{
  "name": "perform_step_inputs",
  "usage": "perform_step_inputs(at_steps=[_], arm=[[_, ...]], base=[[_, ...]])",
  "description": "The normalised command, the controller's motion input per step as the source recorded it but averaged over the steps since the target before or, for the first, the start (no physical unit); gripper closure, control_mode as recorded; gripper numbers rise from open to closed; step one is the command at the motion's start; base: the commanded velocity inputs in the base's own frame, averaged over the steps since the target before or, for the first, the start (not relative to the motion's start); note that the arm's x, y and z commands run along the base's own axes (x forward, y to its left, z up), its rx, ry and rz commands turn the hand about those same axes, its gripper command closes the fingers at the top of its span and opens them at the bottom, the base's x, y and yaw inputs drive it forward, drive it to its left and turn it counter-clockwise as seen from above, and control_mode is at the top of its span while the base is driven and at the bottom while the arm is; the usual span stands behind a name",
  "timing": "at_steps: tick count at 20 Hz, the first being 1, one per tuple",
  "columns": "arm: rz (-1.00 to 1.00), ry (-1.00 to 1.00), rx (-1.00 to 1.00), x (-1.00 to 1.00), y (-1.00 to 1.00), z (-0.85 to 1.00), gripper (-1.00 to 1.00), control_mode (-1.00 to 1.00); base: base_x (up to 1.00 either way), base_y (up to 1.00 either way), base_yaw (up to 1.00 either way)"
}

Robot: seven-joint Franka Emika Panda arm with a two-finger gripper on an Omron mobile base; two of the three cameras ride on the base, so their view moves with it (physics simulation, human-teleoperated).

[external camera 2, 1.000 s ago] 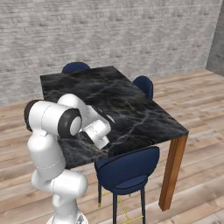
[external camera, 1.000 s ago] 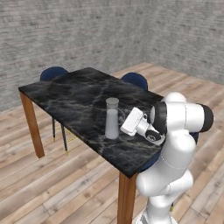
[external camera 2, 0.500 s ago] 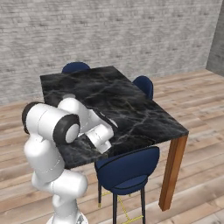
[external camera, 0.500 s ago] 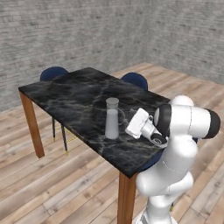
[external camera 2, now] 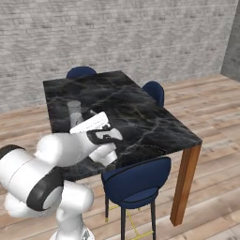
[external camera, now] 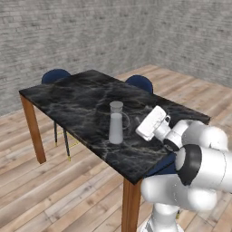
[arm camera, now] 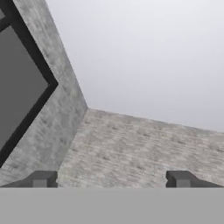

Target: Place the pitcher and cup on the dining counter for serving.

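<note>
The pale grey translucent pitcher (external camera: 116,127) stands upright on the dining counter (external camera: 72,97), near its front long edge, and it also shows behind my hand (external camera 2: 75,112). My gripper (external camera: 151,122) hangs just right of the pitcher, clear of it and tilted upward. In the hand view the gripper (arm camera: 111,177) is open, its fingertips (arm camera: 43,178) set wide apart with nothing between them, facing a brick wall corner and the ceiling. The yellow cup is out of view.
Navy chairs stand around the table: one pulled up at the near side (external camera 2: 136,180) and two on the far side (external camera: 56,74) (external camera: 139,82). A dark framed panel (arm camera: 17,83) is set in the brick wall. Wooden floor lies open all around.
My hand has drawn back to the right, away from the pitcher, and the arm's joints have swung lower. The pitcher has stayed upright in the same spot.
</note>
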Motion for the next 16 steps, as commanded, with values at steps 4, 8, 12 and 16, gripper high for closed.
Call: perform_step_inputs(at_steps=[4, 8, 12, 16], arm=[[-0.29, 0.27, -0.23, -0.29, 0.00, 1.00, -1.00, -1.00], [-0.30, 0.41, -0.25, -0.28, 0.00, 1.00, -1.00, -1.00], [-0.31, 0.56, -0.24, -0.28, 0.00, 0.80, -1.00, -1.00], [-0.28, 0.78, -0.37, -0.05, 0.00, 0.22, -1.00, -1.00]], base=[[0.00, 0.00, 0.00], [0.00, 0.00, 0.00], [0.00, 0.00, 0.00], [0.00, 0.00, 0.00]])
